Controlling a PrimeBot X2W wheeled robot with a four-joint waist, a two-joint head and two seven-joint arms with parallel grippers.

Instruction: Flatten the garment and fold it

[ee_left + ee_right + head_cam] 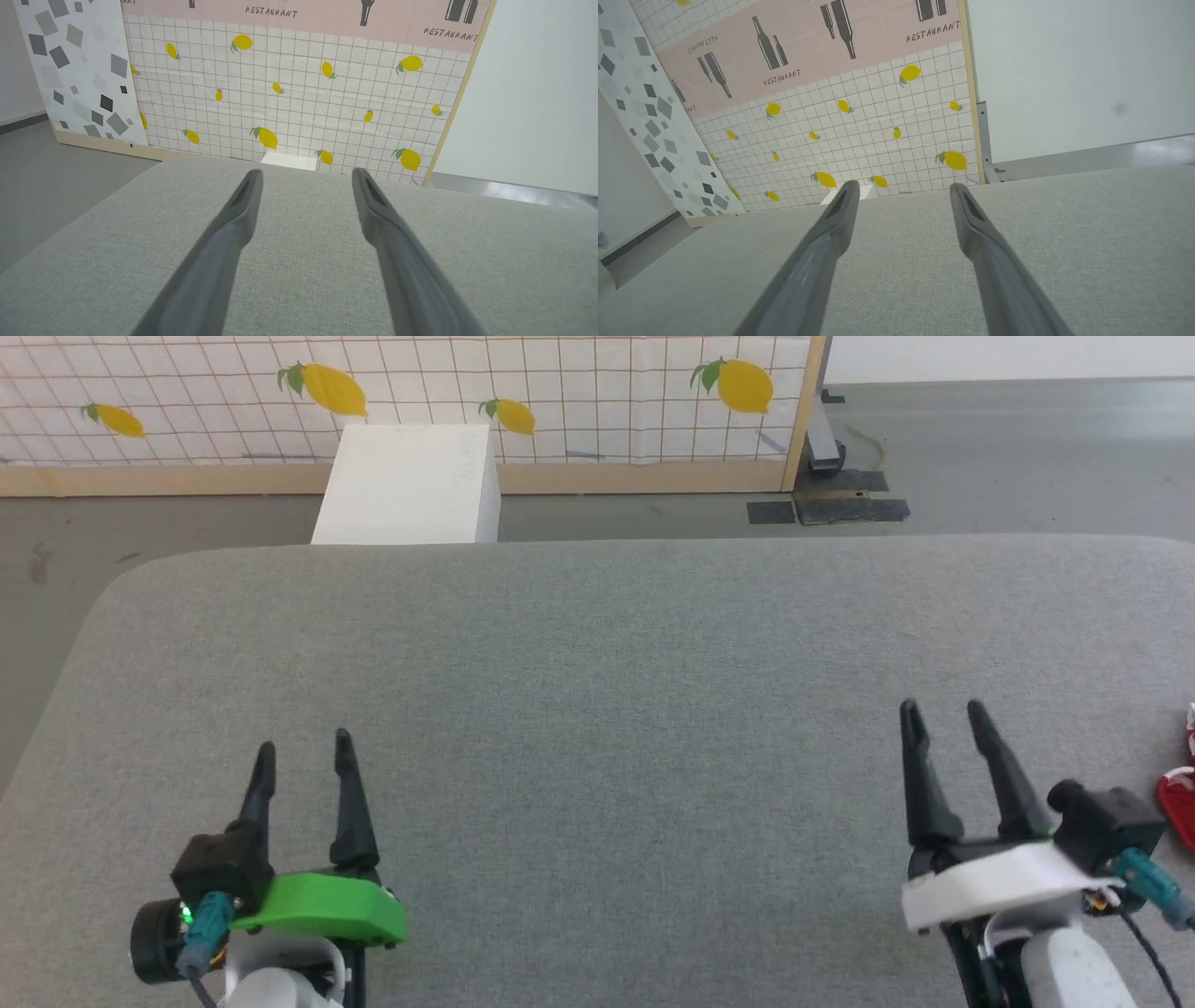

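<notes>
A small part of the bright red garment (1178,805) with a white stripe peeks in at the right edge of the head view, lying on the grey cloth-covered table (597,691); most of it is out of view. My right gripper (943,711) stands open just left of it, apart from it, with nothing between its fingers. At the lower left my left gripper (304,745) is open and empty too. In the wrist views the left gripper (306,175) and the right gripper (901,186) each hover over bare grey cloth with fingers spread.
A white box (411,483) stands on the floor beyond the table's far edge. Behind it runs a lemon-patterned tiled panel (560,392) with a wooden base. Black tape patches (826,509) lie on the grey floor at the back right.
</notes>
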